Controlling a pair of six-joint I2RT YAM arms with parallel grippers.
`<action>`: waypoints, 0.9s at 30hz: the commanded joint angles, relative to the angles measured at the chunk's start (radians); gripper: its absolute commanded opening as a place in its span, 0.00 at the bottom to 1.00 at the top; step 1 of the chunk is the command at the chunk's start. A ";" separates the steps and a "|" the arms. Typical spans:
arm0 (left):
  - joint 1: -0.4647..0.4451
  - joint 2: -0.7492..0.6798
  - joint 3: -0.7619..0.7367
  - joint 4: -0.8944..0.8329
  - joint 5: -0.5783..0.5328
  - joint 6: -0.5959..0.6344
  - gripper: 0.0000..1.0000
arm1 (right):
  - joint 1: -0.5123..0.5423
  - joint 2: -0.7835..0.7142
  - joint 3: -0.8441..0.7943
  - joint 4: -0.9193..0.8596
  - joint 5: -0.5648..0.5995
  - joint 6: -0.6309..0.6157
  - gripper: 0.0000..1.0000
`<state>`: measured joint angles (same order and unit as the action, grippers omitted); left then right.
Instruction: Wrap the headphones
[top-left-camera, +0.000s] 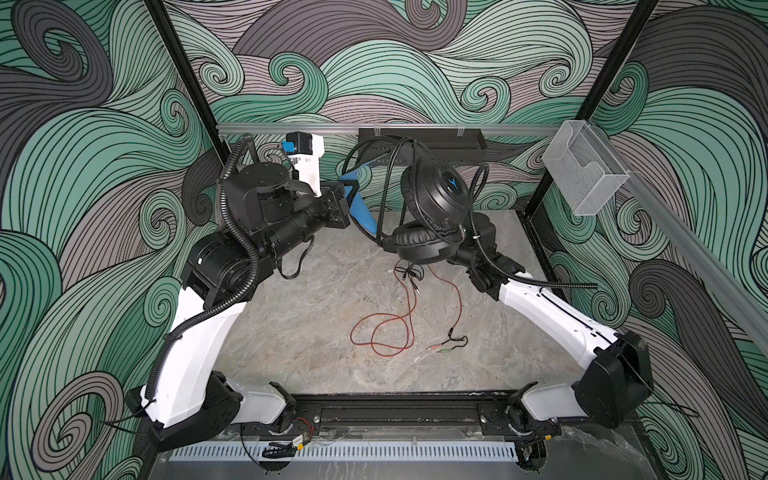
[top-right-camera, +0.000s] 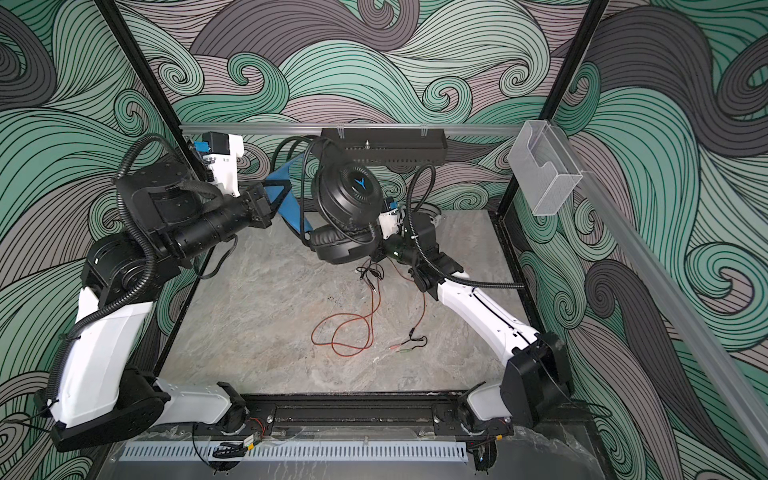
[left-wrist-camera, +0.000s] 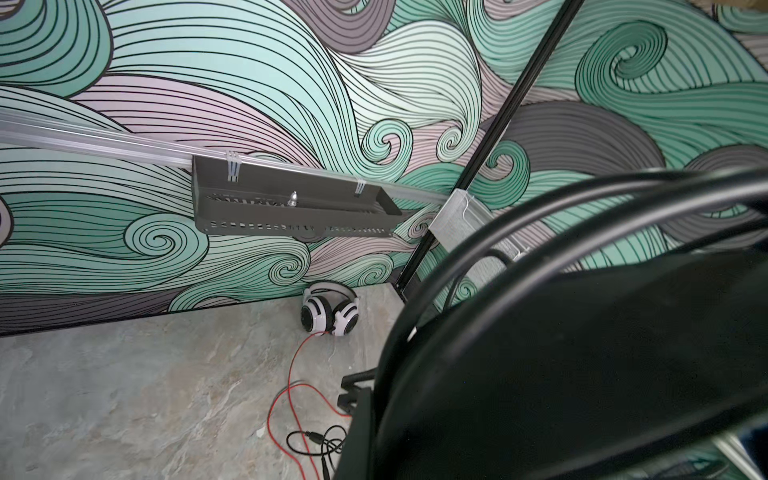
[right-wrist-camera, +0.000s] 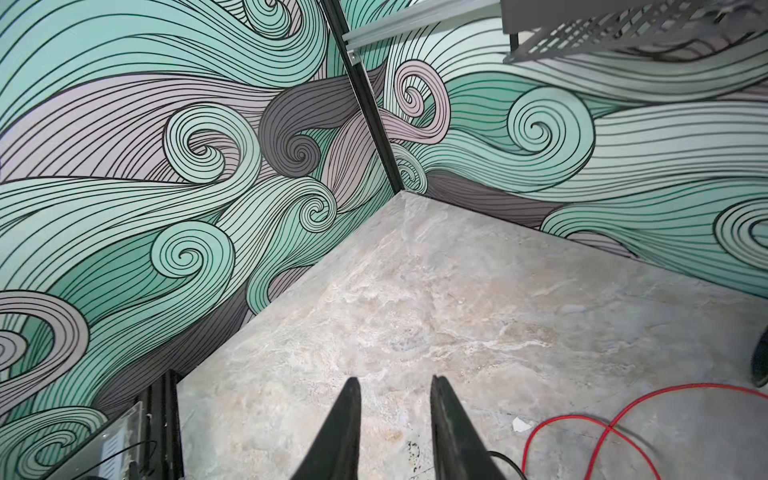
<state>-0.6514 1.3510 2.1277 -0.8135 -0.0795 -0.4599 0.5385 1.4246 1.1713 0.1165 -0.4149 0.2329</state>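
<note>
Headphones mid-wrap: I hold the black headset (top-left-camera: 438, 193) off the table, the left gripper (top-left-camera: 351, 193) clamped shut on its blue headband (top-left-camera: 361, 212). Its ear cups hang toward the middle of the cell, and the black cord (top-left-camera: 384, 187) is slung in loose loops over the band. The cord's plug end (top-left-camera: 409, 276) drops toward the tabletop (top-left-camera: 299, 316); I cannot tell if it touches. The right gripper (right-wrist-camera: 395, 380) stands with its jaws apart and empty, well above the table near the middle of the cell, just under the headset; in both top views the headset hides it. The white-and-black headset (left-wrist-camera: 330, 313) sits on the table against the back wall, and its red cord (top-left-camera: 384, 332) sprawls in curls across the middle.

My worries from here:
- **Loops:** they look slack, so a tilt or jerk of the band could shed them.
- **Grip:** it is on one side of the band, so the heavy cups may swing or twist in the jaws.
- **Plug end:** it lies close to the red cord, and a pull could drag the two into a tangle.
- **Right arm:** it sits close under the cups and could snag a loop as it rises.

At the back, the black wall tray (top-left-camera: 457, 145) hangs close to the topmost loops, and the clear bin (top-left-camera: 586, 178) juts from the right rail. The front and left of the marble lie open, which I judge to be the safer room for working.
</note>
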 joint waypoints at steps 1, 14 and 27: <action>0.001 0.010 0.031 0.148 -0.070 -0.137 0.00 | 0.023 0.002 -0.019 0.034 -0.024 0.031 0.28; 0.022 0.035 0.012 0.286 -0.274 -0.286 0.00 | 0.111 0.015 -0.025 -0.045 0.012 0.008 0.16; 0.077 0.105 -0.047 0.307 -0.395 -0.325 0.00 | 0.227 -0.010 0.027 -0.231 0.119 -0.131 0.06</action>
<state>-0.5900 1.4582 2.0769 -0.5995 -0.4095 -0.7464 0.7483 1.4349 1.1664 -0.0566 -0.3374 0.1509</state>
